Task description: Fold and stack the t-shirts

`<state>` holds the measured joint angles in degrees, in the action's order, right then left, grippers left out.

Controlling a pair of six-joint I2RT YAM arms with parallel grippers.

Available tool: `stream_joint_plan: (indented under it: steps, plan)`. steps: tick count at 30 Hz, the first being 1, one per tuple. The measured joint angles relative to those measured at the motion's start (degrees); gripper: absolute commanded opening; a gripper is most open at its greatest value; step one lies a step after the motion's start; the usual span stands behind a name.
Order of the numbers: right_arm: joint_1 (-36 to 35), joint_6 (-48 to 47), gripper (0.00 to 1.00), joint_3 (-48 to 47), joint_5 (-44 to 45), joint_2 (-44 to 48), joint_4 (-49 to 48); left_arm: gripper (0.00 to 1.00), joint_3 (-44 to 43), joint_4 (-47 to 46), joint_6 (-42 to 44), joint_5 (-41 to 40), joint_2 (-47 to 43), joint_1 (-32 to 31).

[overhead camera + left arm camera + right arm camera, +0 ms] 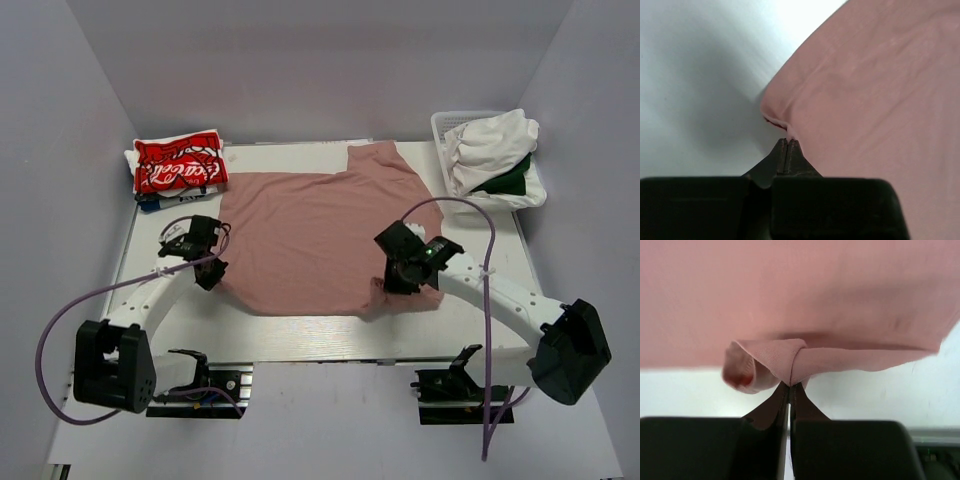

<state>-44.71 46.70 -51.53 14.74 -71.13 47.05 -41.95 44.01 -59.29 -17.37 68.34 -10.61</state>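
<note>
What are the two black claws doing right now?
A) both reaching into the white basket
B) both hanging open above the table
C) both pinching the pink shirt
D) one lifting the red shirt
C: the wrist views show the left gripper and the right gripper each closed on an edge of the pink shirt, which lies spread on the table.

A white table is seen carrying three things. A dusty-pink t-shirt is spread flat across its middle, with the near hem set back from the table's near edge and a bare strip left between. At the far left corner a small stack of folded garments is placed, topped by a red t-shirt with white script. At the far right corner a white plastic lattice basket is set, well apart from the stack.
</note>
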Motion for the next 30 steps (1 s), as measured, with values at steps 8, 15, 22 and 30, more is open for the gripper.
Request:
stream_joint_plan:
  steps: [8,15,22,30]
  plan:
    - [9.51,-7.74,0.0,-10.58,3.23,-6.8,-6.82,0.0,-7.52,0.81,0.76,-2.54,6.91,1.9]
    - [15.61,-11.39,0.0,-15.78,3.39,-13.84,-10.73,0.0,-13.57,-0.28,2.32,-3.21,14.14,4.61]
    - [19.58,-15.93,0.0,-21.0,4.17,-20.15,-15.1,0.0,-22.12,-1.4,4.26,-2.99,25.29,6.69]
    - [22.67,-22.34,0.9,-31.63,3.98,-34.67,-17.0,1.0,-30.84,-2.4,7.69,-1.81,33.44,8.61]
